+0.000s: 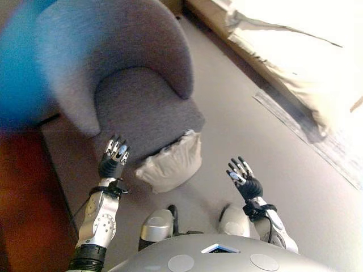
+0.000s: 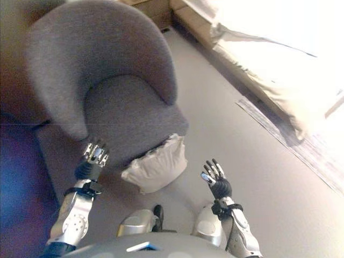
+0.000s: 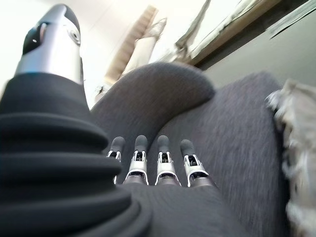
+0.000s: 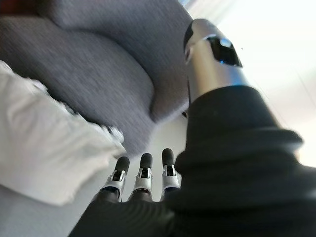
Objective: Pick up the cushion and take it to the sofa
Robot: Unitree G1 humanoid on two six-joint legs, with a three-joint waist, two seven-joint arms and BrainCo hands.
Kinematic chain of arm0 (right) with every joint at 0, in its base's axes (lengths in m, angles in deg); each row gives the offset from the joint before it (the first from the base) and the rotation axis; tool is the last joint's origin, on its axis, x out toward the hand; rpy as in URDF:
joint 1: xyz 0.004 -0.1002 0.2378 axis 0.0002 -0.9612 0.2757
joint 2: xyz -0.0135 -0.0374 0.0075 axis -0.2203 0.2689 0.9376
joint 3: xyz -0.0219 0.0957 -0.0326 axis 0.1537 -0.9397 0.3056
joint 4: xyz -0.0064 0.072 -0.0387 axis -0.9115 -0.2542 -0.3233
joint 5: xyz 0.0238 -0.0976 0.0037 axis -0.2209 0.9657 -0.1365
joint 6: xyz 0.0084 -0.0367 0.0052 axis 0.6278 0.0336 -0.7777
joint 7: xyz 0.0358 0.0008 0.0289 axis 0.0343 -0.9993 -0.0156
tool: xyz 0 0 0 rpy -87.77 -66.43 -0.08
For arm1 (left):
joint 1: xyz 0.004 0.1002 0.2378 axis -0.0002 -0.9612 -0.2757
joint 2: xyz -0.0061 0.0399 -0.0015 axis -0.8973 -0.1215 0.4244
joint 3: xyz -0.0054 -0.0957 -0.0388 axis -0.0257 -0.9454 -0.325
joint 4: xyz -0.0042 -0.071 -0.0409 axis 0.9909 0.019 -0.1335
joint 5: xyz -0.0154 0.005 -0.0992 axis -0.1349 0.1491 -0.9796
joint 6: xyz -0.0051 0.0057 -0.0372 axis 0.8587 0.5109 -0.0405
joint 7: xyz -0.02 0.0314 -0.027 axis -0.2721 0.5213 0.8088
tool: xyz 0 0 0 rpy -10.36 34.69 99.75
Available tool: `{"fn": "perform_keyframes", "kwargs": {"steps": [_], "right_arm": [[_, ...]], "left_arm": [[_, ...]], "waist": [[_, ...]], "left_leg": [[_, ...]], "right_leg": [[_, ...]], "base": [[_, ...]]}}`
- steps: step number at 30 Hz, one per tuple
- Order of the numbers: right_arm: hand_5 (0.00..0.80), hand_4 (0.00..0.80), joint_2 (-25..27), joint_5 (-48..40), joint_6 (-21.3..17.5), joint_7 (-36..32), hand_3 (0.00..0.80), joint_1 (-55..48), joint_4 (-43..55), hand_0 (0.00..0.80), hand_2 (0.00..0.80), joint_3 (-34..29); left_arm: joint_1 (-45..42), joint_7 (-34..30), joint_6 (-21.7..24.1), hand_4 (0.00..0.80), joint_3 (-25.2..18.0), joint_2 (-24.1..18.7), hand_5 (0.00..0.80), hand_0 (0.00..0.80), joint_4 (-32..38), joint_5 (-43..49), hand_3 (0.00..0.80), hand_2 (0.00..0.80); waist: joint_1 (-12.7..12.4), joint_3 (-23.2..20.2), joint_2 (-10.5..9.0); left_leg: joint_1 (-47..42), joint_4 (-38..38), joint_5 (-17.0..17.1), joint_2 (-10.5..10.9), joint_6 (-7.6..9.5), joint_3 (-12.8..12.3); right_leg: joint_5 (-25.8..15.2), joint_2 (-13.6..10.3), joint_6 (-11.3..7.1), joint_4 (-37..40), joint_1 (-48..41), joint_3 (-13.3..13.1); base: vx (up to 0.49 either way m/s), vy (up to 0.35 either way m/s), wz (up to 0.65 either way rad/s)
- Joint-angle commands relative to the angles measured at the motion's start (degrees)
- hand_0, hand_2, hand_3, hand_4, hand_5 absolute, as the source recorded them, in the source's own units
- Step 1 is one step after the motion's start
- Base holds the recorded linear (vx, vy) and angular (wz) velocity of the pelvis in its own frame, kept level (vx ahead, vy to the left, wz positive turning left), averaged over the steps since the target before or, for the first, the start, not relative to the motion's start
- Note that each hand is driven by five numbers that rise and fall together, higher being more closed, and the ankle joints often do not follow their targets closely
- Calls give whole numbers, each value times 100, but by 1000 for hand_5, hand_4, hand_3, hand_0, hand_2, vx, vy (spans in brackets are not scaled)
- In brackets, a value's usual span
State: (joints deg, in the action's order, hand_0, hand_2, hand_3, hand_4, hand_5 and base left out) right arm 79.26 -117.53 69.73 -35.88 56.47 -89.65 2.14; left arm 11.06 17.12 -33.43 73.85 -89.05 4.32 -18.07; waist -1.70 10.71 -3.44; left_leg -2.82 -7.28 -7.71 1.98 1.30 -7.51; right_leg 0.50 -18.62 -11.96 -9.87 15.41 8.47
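Note:
A white cushion (image 1: 171, 163) leans on the floor against the front of a grey tub armchair (image 1: 142, 102). It also shows in the right wrist view (image 4: 44, 153) and at the edge of the left wrist view (image 3: 298, 158). My left hand (image 1: 115, 156) is open and empty, just left of the cushion, over the chair's front edge. My right hand (image 1: 243, 177) is open and empty, to the right of the cushion, apart from it. The cushion lies between the two hands.
A bed with pale bedding (image 1: 295, 56) runs along the upper right, with a rug edge (image 1: 306, 130) on the grey floor beside it. A blurred blue shape (image 1: 20, 68) fills the upper left of the left eye view.

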Motion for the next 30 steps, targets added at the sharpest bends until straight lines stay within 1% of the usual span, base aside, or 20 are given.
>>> {"fn": "perform_keyframes", "kwargs": {"steps": [1,2,4,6,8,10,11,12,13,15,17,18,19,21,22,23,24,26,27,30], "right_arm": [[0,0,150,-127,-101,-79,0,82,221,0,0,-161],[0,0,157,-94,-61,-104,0,77,173,0,0,-206],[0,0,165,-56,18,-177,0,69,122,0,0,-262],[0,0,193,-16,70,-312,0,65,54,0,0,-258],[0,0,263,47,140,-309,0,97,79,0,0,-214],[0,0,388,50,227,-188,0,161,207,0,0,-114],[0,0,446,-1,296,-205,0,187,255,0,0,-97],[0,0,496,72,315,-216,0,212,260,0,0,-95],[0,0,526,164,304,-226,0,237,243,0,0,-99],[0,0,606,205,223,-171,0,318,189,0,0,-134],[0,0,645,204,84,-150,0,371,127,0,0,-159],[0,0,642,253,39,-130,0,406,91,0,0,-172],[0,0,654,317,-14,-102,0,409,58,0,0,-187],[0,0,666,469,-42,-87,0,416,46,0,0,-223],[0,0,661,451,-59,-80,0,396,50,0,0,-233],[0,0,637,425,-71,-66,0,341,77,0,0,-239],[0,0,627,417,-80,-52,0,324,90,0,0,-240],[0,0,534,368,-61,-18,0,234,172,0,0,-225],[0,0,479,264,-119,63,0,199,183,0,0,-215],[0,0,329,69,-443,152,0,119,162,0,0,-301]], "left_arm": [[-48,17,234,0,-41,-294,0,0,604,-56,0,0],[-19,9,212,0,-61,-279,0,0,548,-85,0,0],[-1,-16,178,0,-97,-245,0,0,500,-52,0,0],[-30,41,184,0,-142,-189,0,0,511,31,0,0],[-60,89,169,0,-191,-193,0,0,514,-20,0,0],[-59,119,155,0,-248,-185,0,0,455,-105,0,0],[-65,148,171,0,-278,-181,0,0,471,-162,0,0],[-87,175,197,0,-312,-138,0,0,495,-253,0,0],[-102,173,201,0,-329,-95,0,0,501,-330,0,0],[-127,166,153,0,-287,6,0,0,532,-468,0,0],[-109,110,186,0,-178,66,0,0,471,-478,0,0],[-92,75,247,0,-115,92,0,0,395,-454,0,0],[-92,31,267,0,-68,95,0,0,362,-497,0,0],[-65,18,262,0,-25,103,0,0,372,-554,0,0],[-60,3,252,0,-6,110,0,0,377,-545,0,0],[-72,-5,208,0,10,112,0,0,388,-528,0,0],[-75,-10,207,0,12,109,0,0,389,-525,0,0],[-123,-71,208,0,-23,85,0,0,379,-430,0,0],[-179,-154,191,0,-50,68,0,0,415,-287,0,0],[-145,-526,150,0,-78,-7,0,0,329,-24,0,0]], "waist": [[228,44,-141],[288,-19,-147],[312,-126,-178],[286,-250,-217],[316,-316,-232],[328,-351,-208],[327,-356,-213],[306,-360,-225],[294,-361,-219],[257,-336,-221],[233,-267,-208],[225,-242,-174],[207,-218,-71],[180,-182,-29],[156,-184,-5],[124,-182,44],[117,-185,45],[34,-211,39],[-26,-194,48],[-57,-147,58]], "left_leg": [[-81,-433,-634,238,125,652],[-283,-377,-731,183,86,767],[-525,-341,-884,48,14,885],[-649,-384,-899,-153,-72,892],[-787,-512,-824,-368,-149,909],[-749,-852,-283,-665,-301,949],[-662,-1124,-34,-746,-338,934],[-529,-1488,176,-749,-355,869],[-427,-1706,287,-749,-367,801],[23,-2329,525,-865,-412,410],[384,-2527,518,-1024,-425,67],[426,-2398,523,-1104,-447,-135],[346,-2130,484,-1253,-557,-311],[281,-1617,650,-1322,-562,-664],[244,-1318,596,-1319,-555,-799],[151,-1061,403,-1294,-597,-804],[137,-975,380,-1267,-587,-814],[55,-321,160,-994,-477,-840],[24,21,194,-860,-439,-820],[-7,332,279,-703,-325,-1073]], "right_leg": [[-1371,160,11,1136,-82,-302],[-1429,167,2,1195,-69,-407],[-1404,126,-16,1114,-86,-417],[-1276,181,-37,1064,-195,-319],[-1198,276,-28,731,-84,-335],[-974,430,79,322,-87,-324],[-842,512,173,250,-161,-262],[-706,594,307,234,-294,-136],[-635,635,385,230,-367,-43],[-443,674,602,214,-586,260],[-281,662,718,164,-764,497],[-189,654,747,126,-862,627],[-13,694,711,47,-1005,763],[59,641,747,8,-1131,1004],[124,613,721,-39,-1204,1127],[268,609,631,-141,-1297,1181],[276,595,615,-154,-1310,1205],[256,489,468,-285,-1308,1340],[180,434,399,-410,-1260,1421],[37,180,335,-843,-1151,1686]], "base": [[541,-167,33],[526,-195,53],[486,-232,64],[463,-349,58],[440,-378,33],[354,-339,1],[322,-331,-4],[284,-293,3],[252,-273,4],[197,-246,11],[154,-158,37],[188,-40,53],[126,-6,56],[91,30,54],[170,57,61],[133,47,50],[173,83,86],[128,100,106],[89,106,88],[27,130,71]]}}
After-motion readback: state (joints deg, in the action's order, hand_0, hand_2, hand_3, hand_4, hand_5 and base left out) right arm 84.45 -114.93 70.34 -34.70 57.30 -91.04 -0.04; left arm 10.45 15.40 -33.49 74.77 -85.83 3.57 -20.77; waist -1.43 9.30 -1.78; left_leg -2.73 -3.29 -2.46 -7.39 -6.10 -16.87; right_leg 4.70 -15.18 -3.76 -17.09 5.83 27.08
